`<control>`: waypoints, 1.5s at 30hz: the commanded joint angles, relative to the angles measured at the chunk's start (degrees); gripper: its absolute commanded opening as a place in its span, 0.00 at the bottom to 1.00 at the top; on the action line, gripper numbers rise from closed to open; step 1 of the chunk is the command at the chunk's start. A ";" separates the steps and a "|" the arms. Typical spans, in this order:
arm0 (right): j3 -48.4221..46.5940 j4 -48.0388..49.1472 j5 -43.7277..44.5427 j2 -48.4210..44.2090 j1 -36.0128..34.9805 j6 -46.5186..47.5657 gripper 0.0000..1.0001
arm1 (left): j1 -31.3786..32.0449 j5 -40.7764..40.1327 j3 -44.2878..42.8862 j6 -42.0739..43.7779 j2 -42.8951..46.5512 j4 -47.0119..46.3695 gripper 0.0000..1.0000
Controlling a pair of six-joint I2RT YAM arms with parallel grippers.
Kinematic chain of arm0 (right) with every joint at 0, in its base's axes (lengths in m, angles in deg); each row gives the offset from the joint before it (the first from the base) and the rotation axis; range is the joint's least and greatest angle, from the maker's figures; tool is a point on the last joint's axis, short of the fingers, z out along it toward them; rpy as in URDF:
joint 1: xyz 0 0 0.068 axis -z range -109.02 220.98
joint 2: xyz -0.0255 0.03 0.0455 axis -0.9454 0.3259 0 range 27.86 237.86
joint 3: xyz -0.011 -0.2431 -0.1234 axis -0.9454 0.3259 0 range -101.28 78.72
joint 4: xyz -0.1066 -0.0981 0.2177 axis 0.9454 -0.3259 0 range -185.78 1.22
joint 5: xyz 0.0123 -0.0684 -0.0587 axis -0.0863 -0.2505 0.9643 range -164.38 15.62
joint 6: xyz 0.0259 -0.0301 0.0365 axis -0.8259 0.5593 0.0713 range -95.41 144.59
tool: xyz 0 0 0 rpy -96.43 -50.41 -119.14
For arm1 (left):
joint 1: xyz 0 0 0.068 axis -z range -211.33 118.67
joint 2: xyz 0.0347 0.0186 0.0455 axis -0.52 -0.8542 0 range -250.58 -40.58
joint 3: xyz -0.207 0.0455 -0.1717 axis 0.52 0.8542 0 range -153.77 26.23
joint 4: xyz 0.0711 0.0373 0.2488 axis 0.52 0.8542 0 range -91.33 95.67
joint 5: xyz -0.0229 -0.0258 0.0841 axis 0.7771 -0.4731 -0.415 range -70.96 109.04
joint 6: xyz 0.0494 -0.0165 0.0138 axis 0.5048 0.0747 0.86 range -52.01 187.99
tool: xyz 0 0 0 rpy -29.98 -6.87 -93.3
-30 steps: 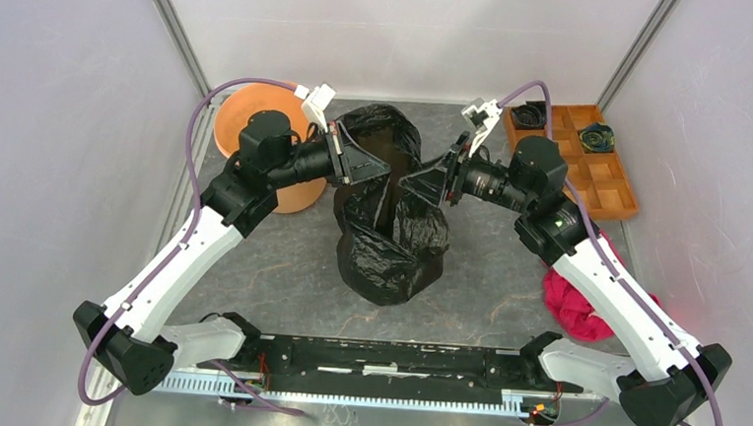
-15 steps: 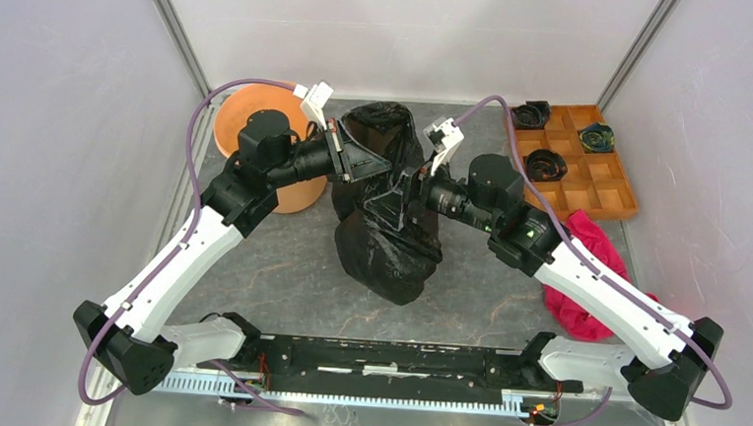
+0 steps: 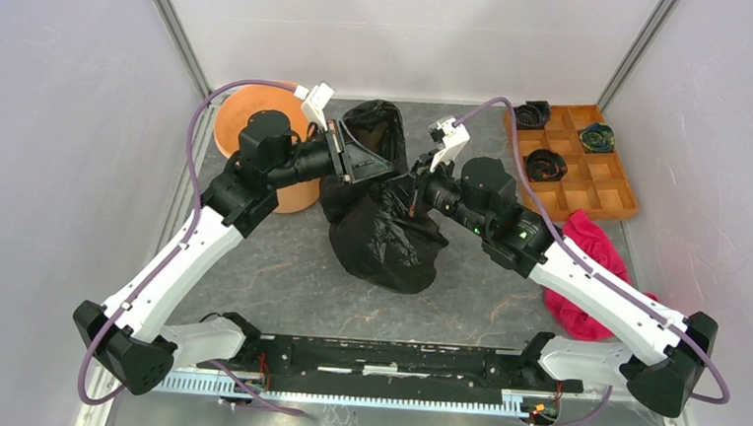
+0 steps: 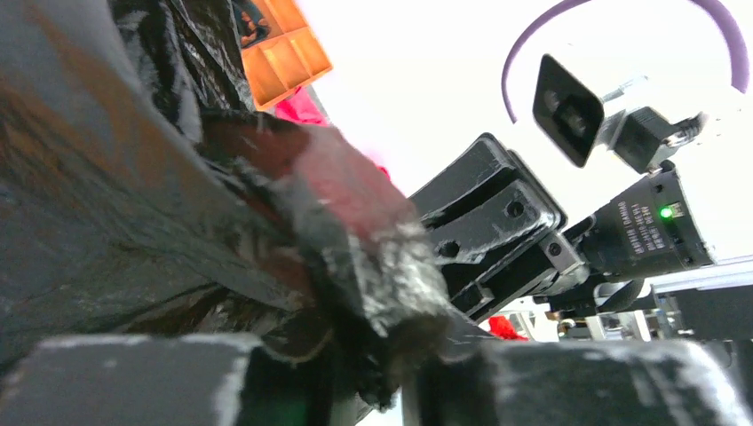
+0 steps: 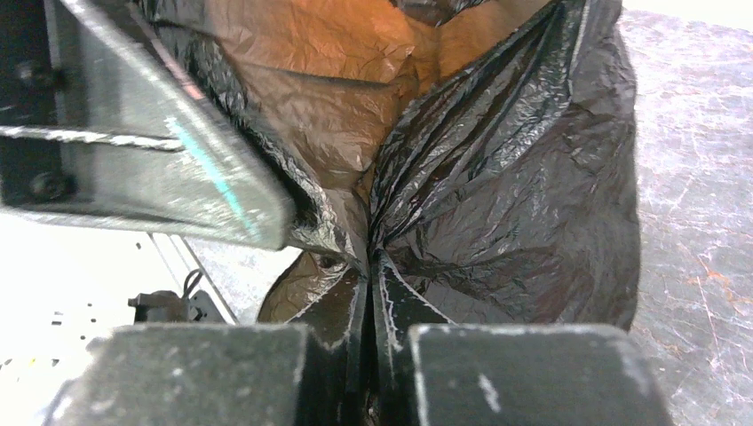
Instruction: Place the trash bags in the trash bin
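Observation:
The large black trash bag (image 3: 383,238) hangs crumpled above the table middle, held up by both arms. My left gripper (image 3: 371,161) is slightly open around the bag's upper left edge. My right gripper (image 3: 401,185) is shut on the film right beside it; its closed jaws pinch the plastic in the right wrist view (image 5: 368,266). In the left wrist view bunched film (image 4: 178,222) fills the space over my fingers, and the right gripper's body (image 4: 497,231) is close. The orange trash bin (image 3: 249,126) stands at the back left, behind the left arm, partly hidden.
An orange-brown compartment tray (image 3: 602,177) with small black rolls (image 3: 545,165) sits at the back right. A pink-red cloth (image 3: 586,275) lies under the right arm. The enclosure walls stand close on both sides.
My right gripper has moved slightly left and down, just beside the left gripper, gathering the bag's mouth. The bag has bunched and shifted slightly left. The left arm has barely moved.

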 commanded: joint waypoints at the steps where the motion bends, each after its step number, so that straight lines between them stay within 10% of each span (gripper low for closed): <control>1: 0.91 1.21 5.44 -0.83 -0.27 1.24 0.02 | 0.13 -1.79 -3.42 3.82 0.94 3.57 0.33; 7: 2.36 -1.84 12.99 -3.30 -0.01 2.50 0.00 | 0.11 -7.70 -6.91 9.92 2.19 11.34 0.75; 12: 3.35 -4.00 16.97 -5.25 1.28 2.99 0.00 | 0.11 -11.58 -8.95 13.75 3.19 16.14 0.90; 26: 8.47 -5.41 15.39 -13.41 7.95 5.41 0.00 | -1.59 -39.26 -19.09 30.84 -2.67 33.46 1.00; 45: 8.85 -8.45 16.02 -17.57 8.10 8.87 0.00 | -10.74 -43.62 -29.63 38.08 -29.57 29.70 0.91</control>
